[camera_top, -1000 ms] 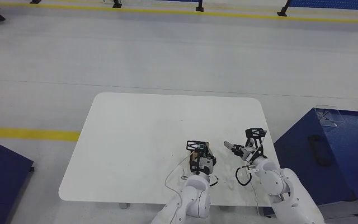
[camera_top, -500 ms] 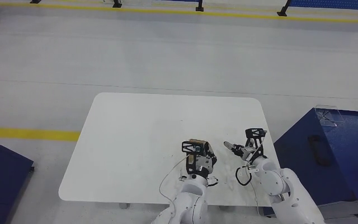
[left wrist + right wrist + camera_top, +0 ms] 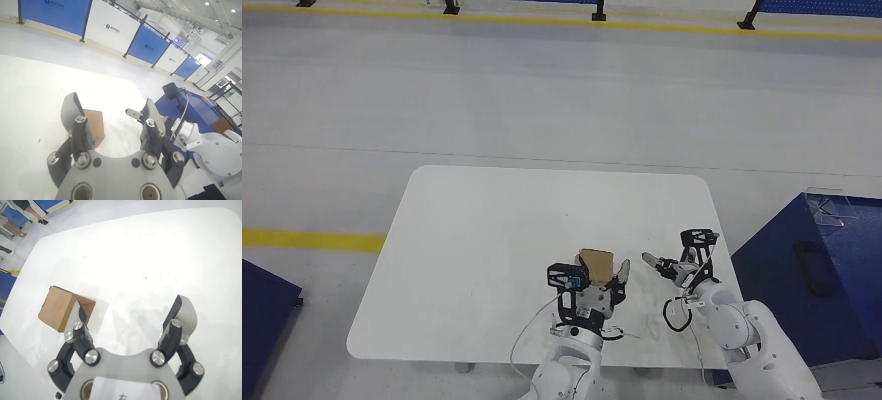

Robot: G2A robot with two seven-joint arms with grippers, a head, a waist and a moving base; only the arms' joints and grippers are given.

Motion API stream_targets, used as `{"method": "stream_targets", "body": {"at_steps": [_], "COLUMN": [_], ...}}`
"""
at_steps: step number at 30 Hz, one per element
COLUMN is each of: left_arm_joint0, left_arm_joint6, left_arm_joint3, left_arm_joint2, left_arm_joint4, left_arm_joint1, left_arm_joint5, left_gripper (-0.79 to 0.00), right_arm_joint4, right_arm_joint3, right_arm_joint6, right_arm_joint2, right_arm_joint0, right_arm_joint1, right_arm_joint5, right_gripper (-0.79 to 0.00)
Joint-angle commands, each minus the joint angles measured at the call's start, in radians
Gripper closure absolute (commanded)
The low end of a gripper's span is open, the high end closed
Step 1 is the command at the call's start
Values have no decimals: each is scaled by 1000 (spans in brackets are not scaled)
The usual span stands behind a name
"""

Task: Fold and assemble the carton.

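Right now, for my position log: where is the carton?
In the top view the carton sits on the white table near the robot's edge, just ahead of the left gripper, the right gripper to its right.

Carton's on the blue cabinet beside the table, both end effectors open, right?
Not quite: the carton stands on the white table, as the right wrist view shows. The left end effector and the right end effector are both open.
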Motion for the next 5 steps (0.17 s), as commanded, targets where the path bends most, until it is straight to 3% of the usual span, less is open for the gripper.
{"method": "stream_targets", "body": {"at_steps": [1,5], "left_arm_joint0": [0,0], "left_arm_joint6": [0,0], "left_arm_joint3": [0,0], "left_arm_joint2": [0,0], "left_arm_joint4": [0,0], "left_arm_joint1": [0,0], "left_arm_joint5": [0,0], "left_gripper": [-664,-764], "right_arm_joint4": [0,0], "right_arm_joint3": [0,0], "right_arm_joint6": [0,0], "right_arm_joint2": [0,0], "right_arm_joint0": [0,0], "right_arm_joint1": [0,0], "right_arm_joint5": [0,0], "right_gripper": [-785,-784]}}
